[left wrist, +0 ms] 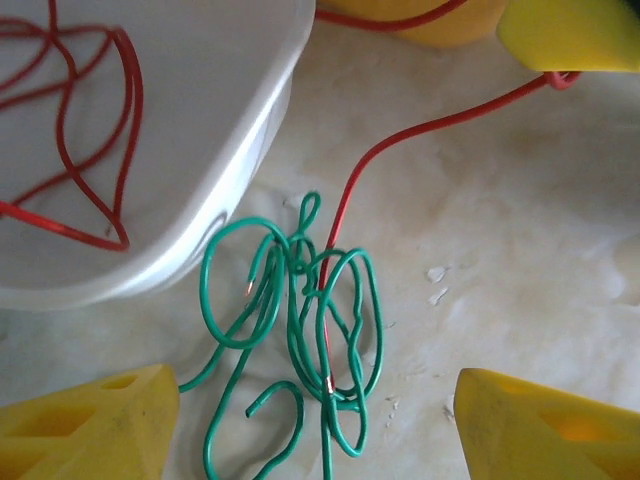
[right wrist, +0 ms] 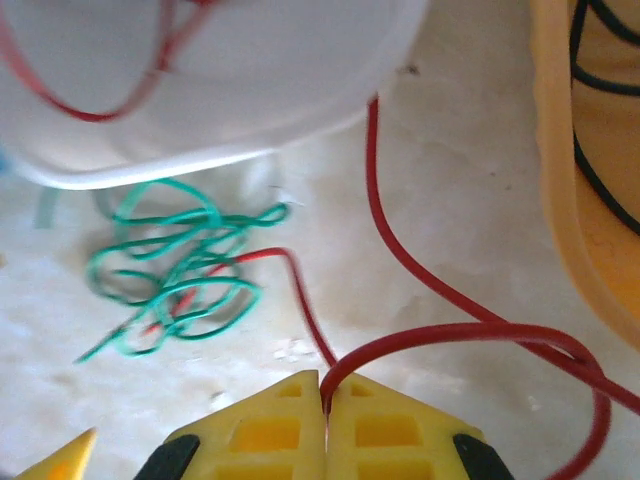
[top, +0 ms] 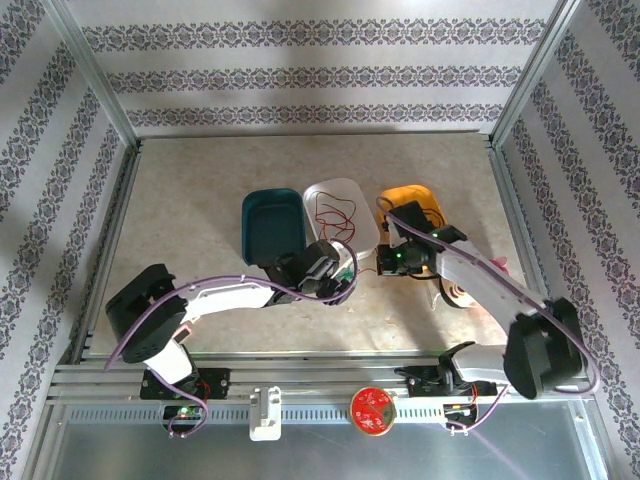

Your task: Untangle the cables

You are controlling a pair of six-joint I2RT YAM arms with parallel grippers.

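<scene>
Latticed yellow right fingers (right wrist: 275, 425) pinching thin red wire (right wrist: 450, 331), looped green wire (right wrist: 180, 245)

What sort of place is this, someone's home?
Likely a robot test cell: a tabletop inside an aluminium frame, patterned panels as walls, and a left arm and right arm mounted at its near edge.

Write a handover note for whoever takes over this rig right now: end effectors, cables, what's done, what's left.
Left end effector: open, over the green cable tangle on the table.
Right end effector: shut on the loose red cable, which runs into that tangle.
Done: second red cable lies in the white tray; black cable in the orange tray.
Left, likely: pull the loose red free of the green, then sort both.
</scene>
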